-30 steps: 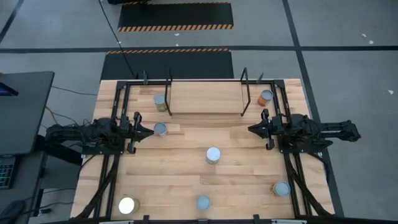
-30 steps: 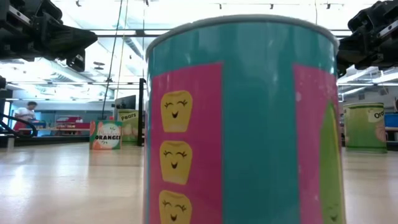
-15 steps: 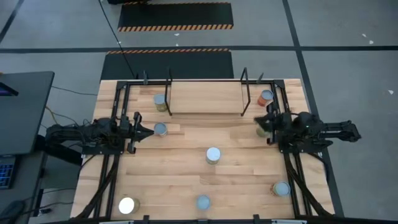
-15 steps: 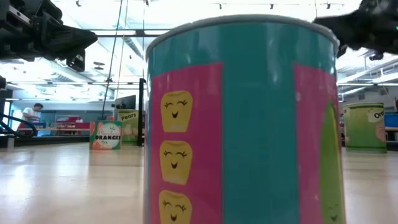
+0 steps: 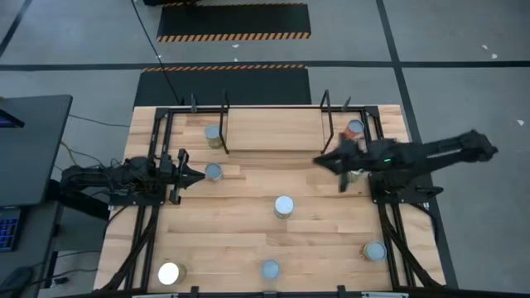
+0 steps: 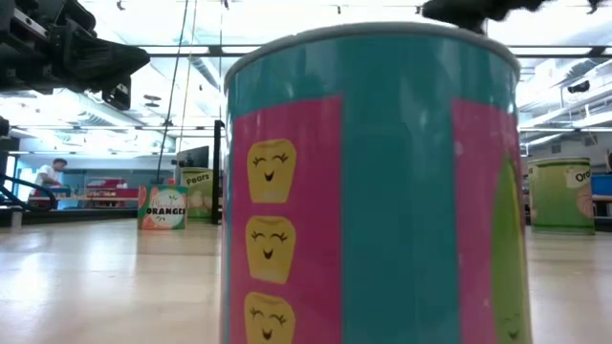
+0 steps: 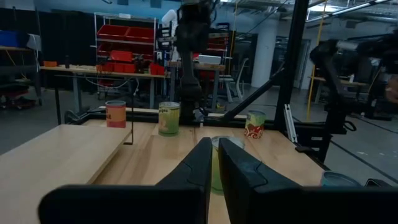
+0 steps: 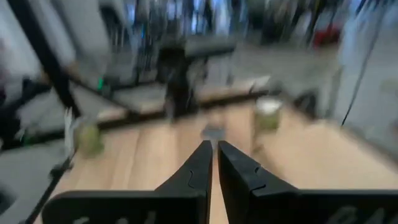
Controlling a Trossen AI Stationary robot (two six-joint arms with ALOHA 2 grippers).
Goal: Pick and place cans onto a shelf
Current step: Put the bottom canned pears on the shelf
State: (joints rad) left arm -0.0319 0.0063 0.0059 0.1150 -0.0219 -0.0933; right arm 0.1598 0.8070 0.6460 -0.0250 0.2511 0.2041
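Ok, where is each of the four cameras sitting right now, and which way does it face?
High: overhead, straight down; both arms, light-wood shelf.
Low: table height, blocked by a teal-and-pink can; arm parts above.
Left wrist: past left gripper to a green-labelled can.
Right wrist: blurred; right gripper over table.
Shared: the high view also shows both grippers, left, right.

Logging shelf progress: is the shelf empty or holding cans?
Empty: the shelf shows bare board between its wire frames; the nearest cans stand outside them.

High cam straight down on table, low cam level, pressed against teal can.
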